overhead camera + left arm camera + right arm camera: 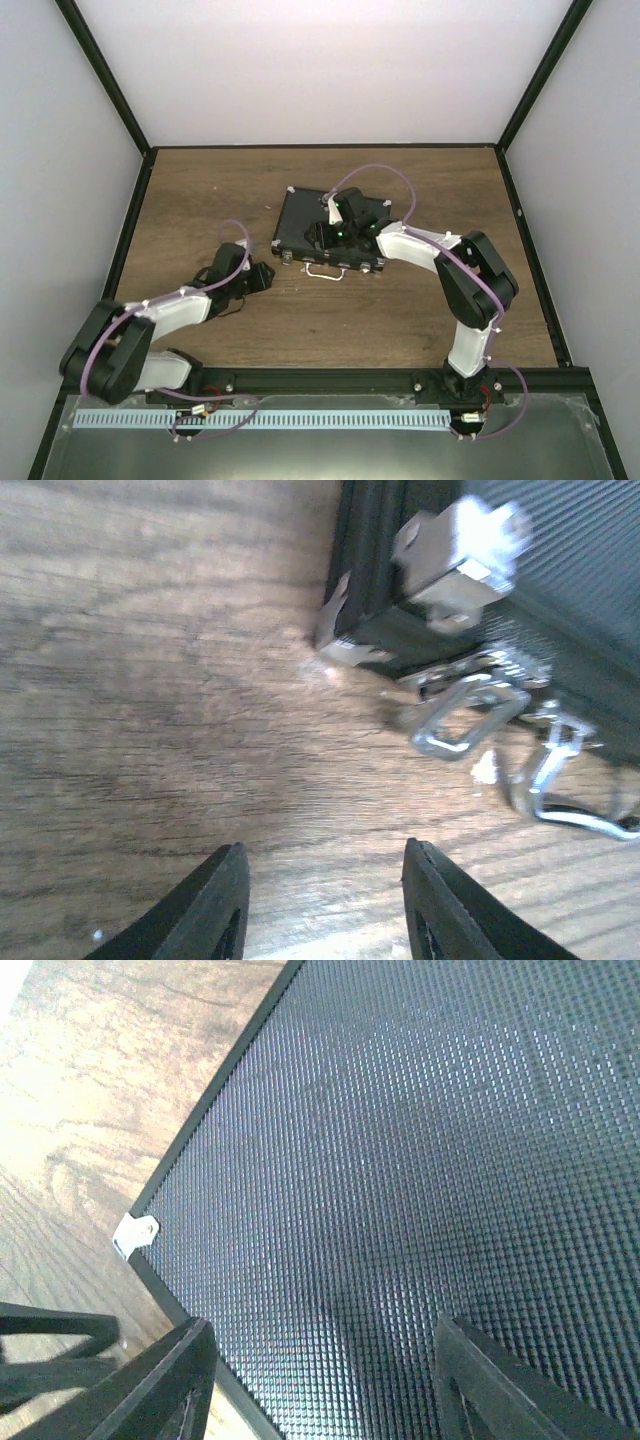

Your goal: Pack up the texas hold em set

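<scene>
The Texas hold em set shows only as its black case, lying shut and flat on the wooden table; chips and cards are hidden inside. My right gripper hovers over the ribbed lid, and in the right wrist view the gripper is open with nothing between its fingers. My left gripper sits low by the case's front left corner. The left wrist view shows that gripper open above bare wood, a short way from the silver latch and a hanging metal clasp.
A silver carry handle sticks out from the case's near side. A silver corner piece marks the lid's edge. Black frame posts and white walls enclose the table. A metal tray lies below the arm bases.
</scene>
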`<state>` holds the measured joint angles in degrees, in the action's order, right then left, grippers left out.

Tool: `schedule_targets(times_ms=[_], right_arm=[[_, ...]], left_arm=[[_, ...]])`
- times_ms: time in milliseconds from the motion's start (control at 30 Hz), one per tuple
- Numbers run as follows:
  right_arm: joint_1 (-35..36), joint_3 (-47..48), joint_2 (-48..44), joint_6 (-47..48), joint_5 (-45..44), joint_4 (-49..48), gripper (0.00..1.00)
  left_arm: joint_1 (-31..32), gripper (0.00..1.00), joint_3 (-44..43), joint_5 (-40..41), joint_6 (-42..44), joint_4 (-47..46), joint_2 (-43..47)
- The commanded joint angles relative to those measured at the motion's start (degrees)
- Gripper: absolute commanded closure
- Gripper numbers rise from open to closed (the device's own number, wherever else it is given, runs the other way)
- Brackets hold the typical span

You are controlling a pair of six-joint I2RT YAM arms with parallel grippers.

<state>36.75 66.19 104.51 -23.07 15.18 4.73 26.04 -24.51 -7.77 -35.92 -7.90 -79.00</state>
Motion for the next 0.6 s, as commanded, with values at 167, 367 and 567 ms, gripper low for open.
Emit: schedule_targets(times_ms=[167,367,567], right_arm=[[0.9,-1.5,-0.6,-0.3,-0.3,5.4,0.39],[1.0,-2.9,-0.9,-0.8,0.8,4.2,0.39],[1.0,-3.4,-1.0,-0.7,0.3,4.8,0.40]], left_arm=[[0.1,0.48,-0.2,-4.8,1.4,-3.2,4.5],[0.1,0.55,-0.3,-8.3,-0.5,-7.6,-2.2],[0.1,0.57,-1.1,-8.7,-1.4,-10.0,-6.3]])
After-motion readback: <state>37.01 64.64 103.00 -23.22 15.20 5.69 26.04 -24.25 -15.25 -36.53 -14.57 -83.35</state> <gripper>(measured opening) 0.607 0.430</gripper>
